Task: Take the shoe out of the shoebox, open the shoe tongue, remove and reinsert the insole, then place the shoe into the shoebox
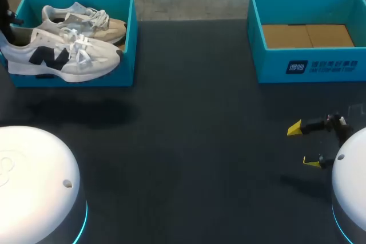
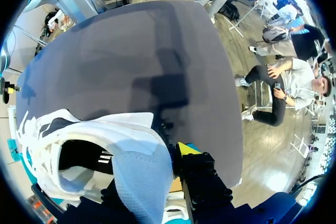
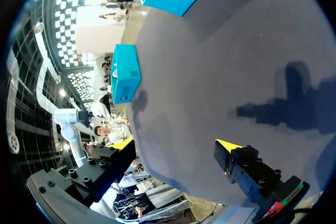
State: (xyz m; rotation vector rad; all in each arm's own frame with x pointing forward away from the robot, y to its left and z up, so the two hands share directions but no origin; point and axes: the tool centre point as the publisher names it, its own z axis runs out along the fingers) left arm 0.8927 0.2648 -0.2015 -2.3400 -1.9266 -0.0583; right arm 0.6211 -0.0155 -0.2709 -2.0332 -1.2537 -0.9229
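Note:
A white shoe with a dark logo (image 1: 63, 55) lies tilted across the front of the teal shoebox (image 1: 129, 38) at the far left, its heel at the view's left edge. My left gripper (image 1: 4, 24) is shut on that heel. In the left wrist view the heel collar of the shoe (image 2: 105, 140) fills the space between the fingers, and only one yellow fingertip (image 2: 187, 148) shows. A second, beige shoe (image 1: 86, 21) rests behind it in the box. My right gripper (image 1: 303, 145) stands open over the table at the right, holding nothing; it is also wide open in its own view (image 3: 176, 145).
A second teal box (image 1: 309, 61) with brown cardboard (image 1: 306, 35) inside stands at the back right. Dark tabletop (image 1: 189, 130) stretches between the two boxes and the arm bases.

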